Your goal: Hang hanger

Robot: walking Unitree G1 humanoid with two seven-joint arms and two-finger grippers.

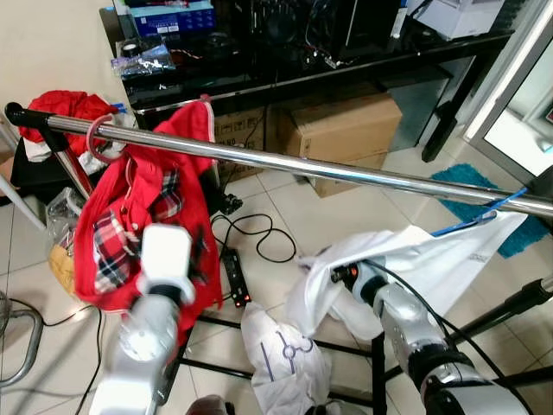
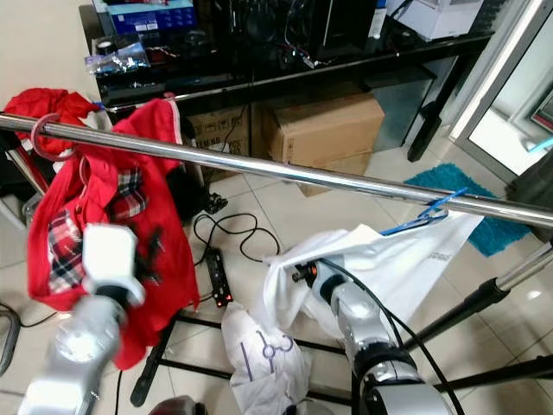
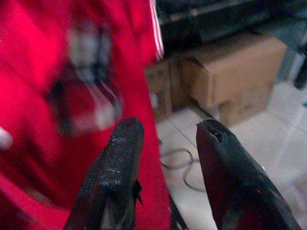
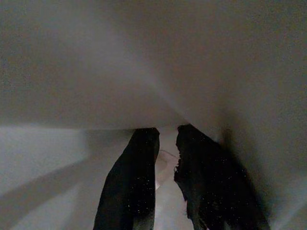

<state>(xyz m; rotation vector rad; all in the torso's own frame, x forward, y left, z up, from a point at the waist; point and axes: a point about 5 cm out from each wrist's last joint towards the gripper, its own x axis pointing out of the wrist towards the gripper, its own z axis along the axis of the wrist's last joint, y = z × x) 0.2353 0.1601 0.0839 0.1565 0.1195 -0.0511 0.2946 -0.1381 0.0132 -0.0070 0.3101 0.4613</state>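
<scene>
a floor of pale glossy square tiles with thin grey joints runs under everything. at the back stands a long black glass-topped table loaded with dark electronics and a blue box. beneath it sit 2 brown cardboard boxes. a black power strip with a red light lies on the tiles, black cables looping from it. a teal shaggy mat lies by a white-framed glass door letting in daylight. a cream wall rises at the left.

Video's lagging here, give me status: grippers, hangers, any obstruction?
Left gripper open beside red shirt hung on rail. Right gripper pinching white shirt, blue hanger hooked.
</scene>
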